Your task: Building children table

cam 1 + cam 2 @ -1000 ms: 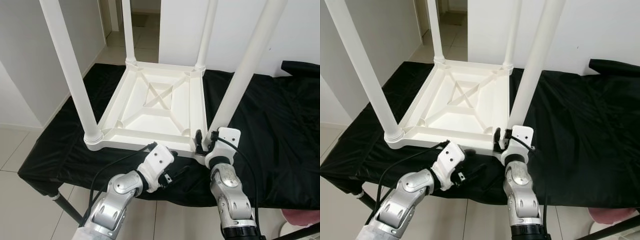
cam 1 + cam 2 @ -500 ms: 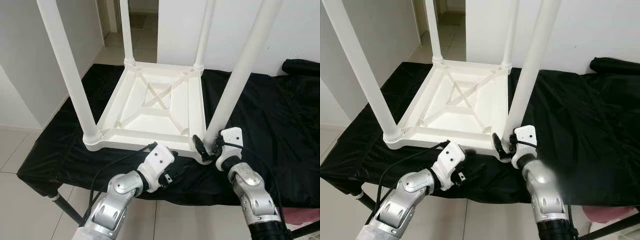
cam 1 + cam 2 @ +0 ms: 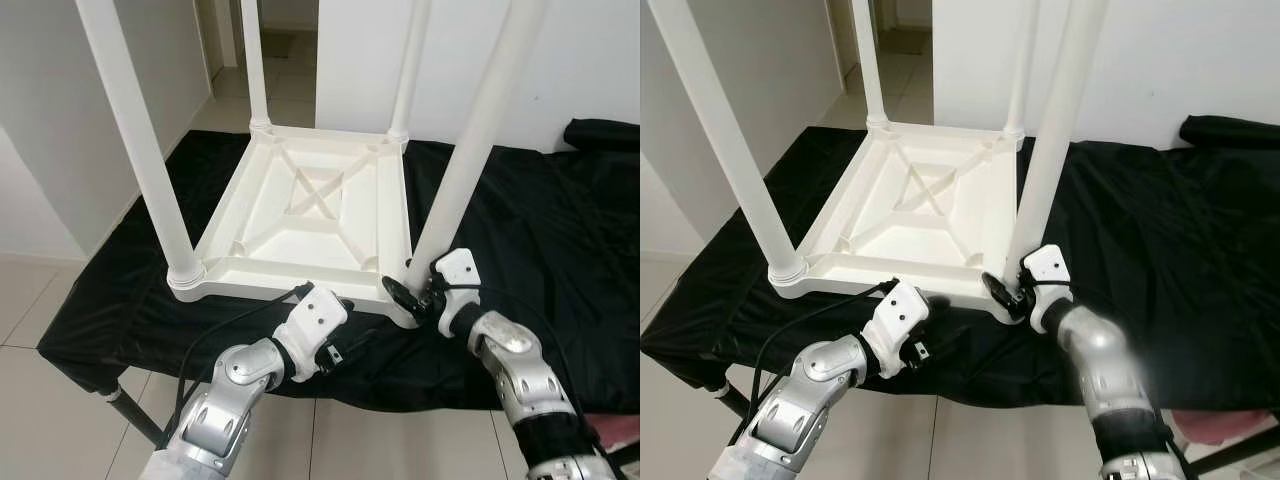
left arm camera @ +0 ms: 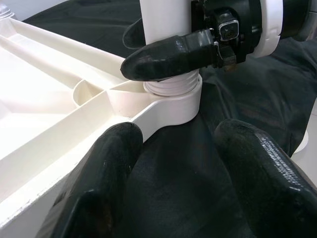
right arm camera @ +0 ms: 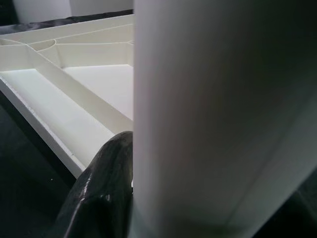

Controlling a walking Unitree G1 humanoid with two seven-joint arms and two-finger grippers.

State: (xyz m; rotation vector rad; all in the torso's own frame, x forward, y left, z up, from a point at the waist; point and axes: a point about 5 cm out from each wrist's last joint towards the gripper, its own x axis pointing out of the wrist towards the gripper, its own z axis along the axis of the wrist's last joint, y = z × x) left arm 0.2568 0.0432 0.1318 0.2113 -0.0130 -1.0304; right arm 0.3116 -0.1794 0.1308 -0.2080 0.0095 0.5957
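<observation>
A white plastic children's table (image 3: 310, 215) lies upside down on a black cloth, with its legs standing up. My right gripper (image 3: 410, 292) is open around the base of the near right leg (image 3: 470, 150), just above its threaded socket (image 4: 173, 94). The left wrist view shows one black finger (image 4: 168, 52) of the right gripper lying across the front of that leg. My left gripper (image 3: 345, 345) rests low on the cloth in front of the tabletop's near rim, open, with only cloth between its fingers (image 4: 106, 168).
The black cloth (image 3: 560, 230) covers a low stand whose front edge is just under my arms. Tiled floor lies below, and a white wall corner (image 3: 40, 150) stands at the left. A black bundle (image 3: 600, 135) sits at the far right.
My right forearm has swung out to the right while its gripper stays on the base of the near right leg. The left arm has not moved.
</observation>
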